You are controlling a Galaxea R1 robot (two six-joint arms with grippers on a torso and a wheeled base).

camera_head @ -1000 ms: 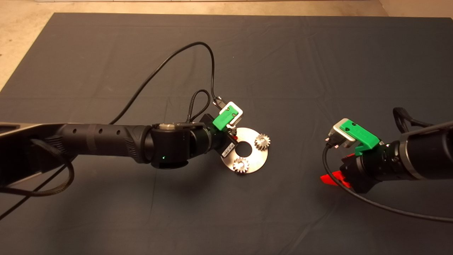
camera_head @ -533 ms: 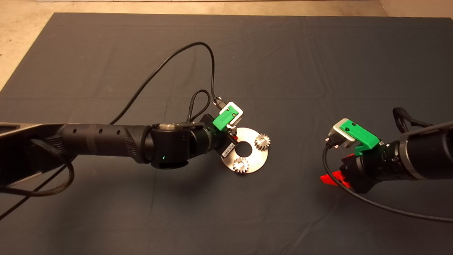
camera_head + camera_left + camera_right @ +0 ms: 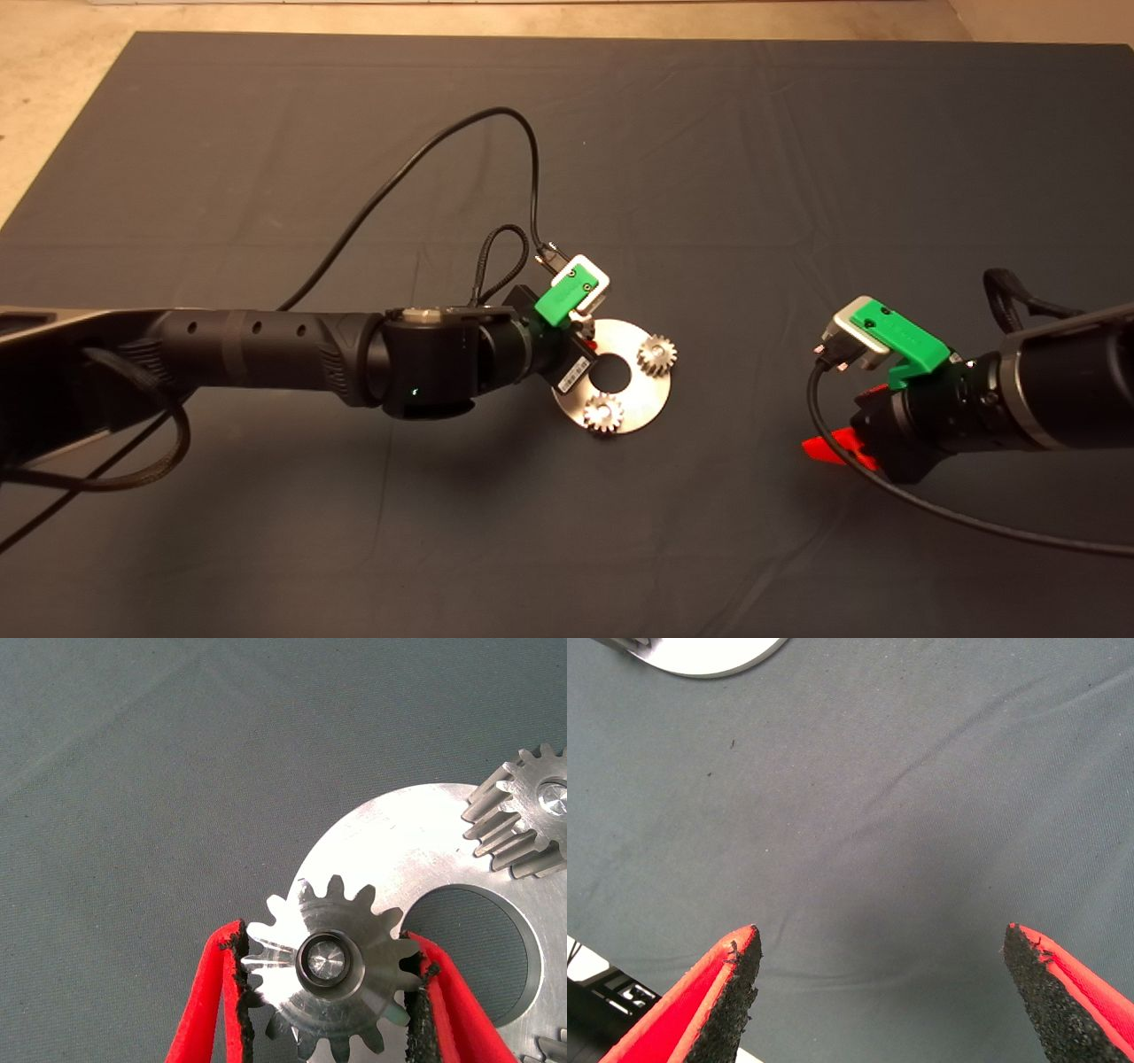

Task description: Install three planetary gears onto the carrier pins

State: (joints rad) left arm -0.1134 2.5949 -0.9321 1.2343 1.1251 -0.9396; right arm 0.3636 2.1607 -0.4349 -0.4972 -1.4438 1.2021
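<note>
Left end effector (image 3: 328,992) pinches third gear (image 3: 330,967), bore centred over pin (image 3: 325,958) at disc's (image 3: 403,850) 10 o'clock; right end effector (image 3: 881,992) wide, idle.

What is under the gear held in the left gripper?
The third gear, between the left gripper's pads, sits over the disc's edge, with a pin tip showing in its centre hole. Whether it rests fully down on the disc is hidden by the gear itself.
</note>
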